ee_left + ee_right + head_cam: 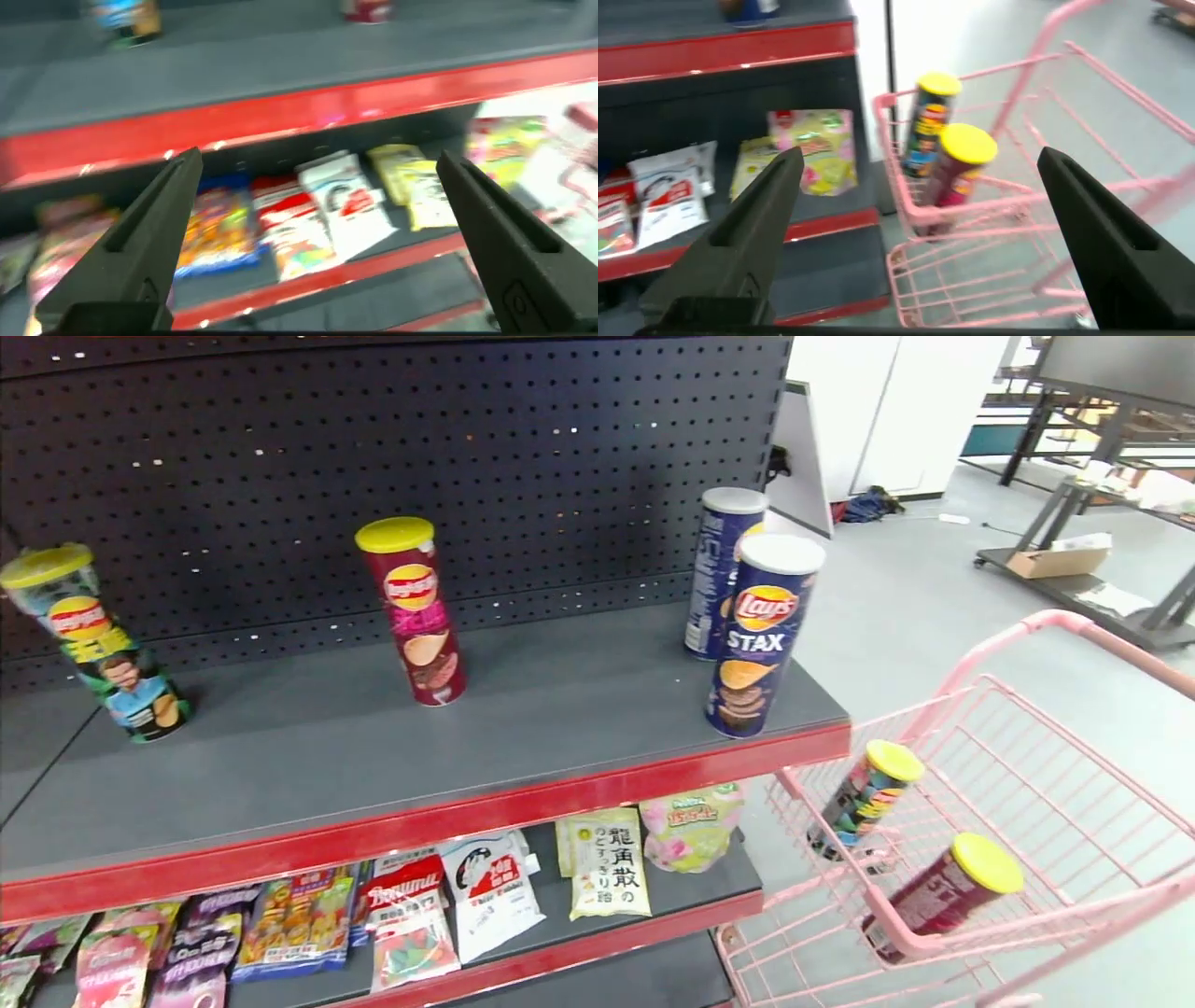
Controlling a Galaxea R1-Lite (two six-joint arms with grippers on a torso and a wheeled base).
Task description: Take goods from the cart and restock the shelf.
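A pink wire cart [1018, 859] stands to the right of the shelf and holds two yellow-lidded chip cans: a dark multicoloured one [864, 798] and a maroon one [943, 896]. The right wrist view has the same cans, the multicoloured one [926, 126] behind the maroon one [957, 173]. My right gripper [920, 233] is open, some way short of the cart [1036, 252]. My left gripper [318, 243] is open, facing the lower shelf's snack bags [327, 210]. On the upper shelf [373, 747] stand a green can [93, 639], a maroon can [415, 607] and two blue cans [761, 635].
A black pegboard [373, 457] backs the shelf, whose front edge is red [420, 821]. Snack bags [401, 905] line the lower shelf. Grey floor lies open behind the cart, with a dark rack and a cardboard box [1064, 558] at the far right.
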